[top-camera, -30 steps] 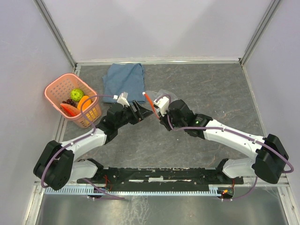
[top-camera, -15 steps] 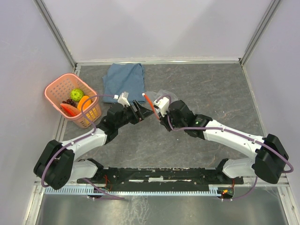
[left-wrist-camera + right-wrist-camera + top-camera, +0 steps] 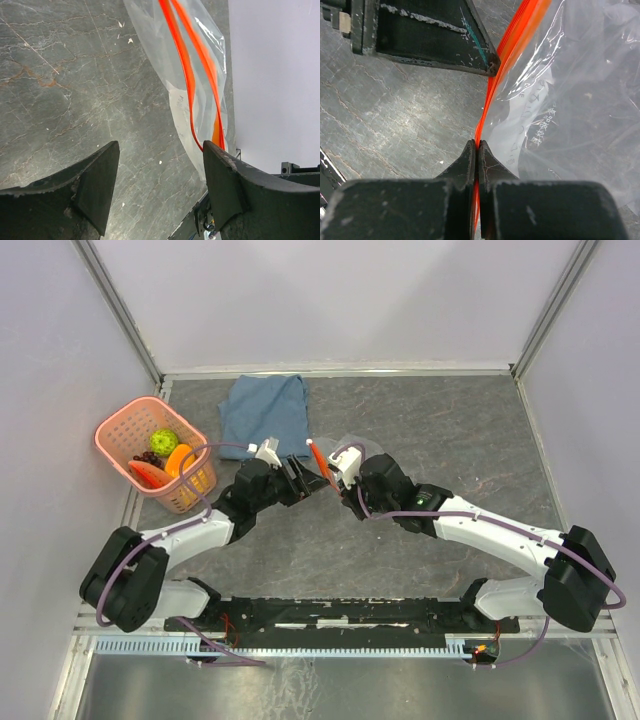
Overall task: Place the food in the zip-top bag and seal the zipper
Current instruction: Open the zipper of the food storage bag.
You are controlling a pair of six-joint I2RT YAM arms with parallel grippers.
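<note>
The clear zip-top bag hangs at mid-table, and my right gripper is shut on its orange-red zipper. The right wrist view shows the jaws pinched on the zipper, with the crinkly bag to the right. My left gripper stands open just left of the bag. In its wrist view the zipper runs down to its right finger, and nothing sits between the fingers. The food lies in the pink basket: a yellow-green ball, an orange piece and dark grapes.
A folded blue cloth lies at the back, behind and to the left of the bag. The basket sits against the left wall. Metal frame posts and grey walls close in the table on three sides.
My left gripper has crept a little to the right, closer to the bag's zipper edge. The right gripper keeps its hold and has barely moved.
</note>
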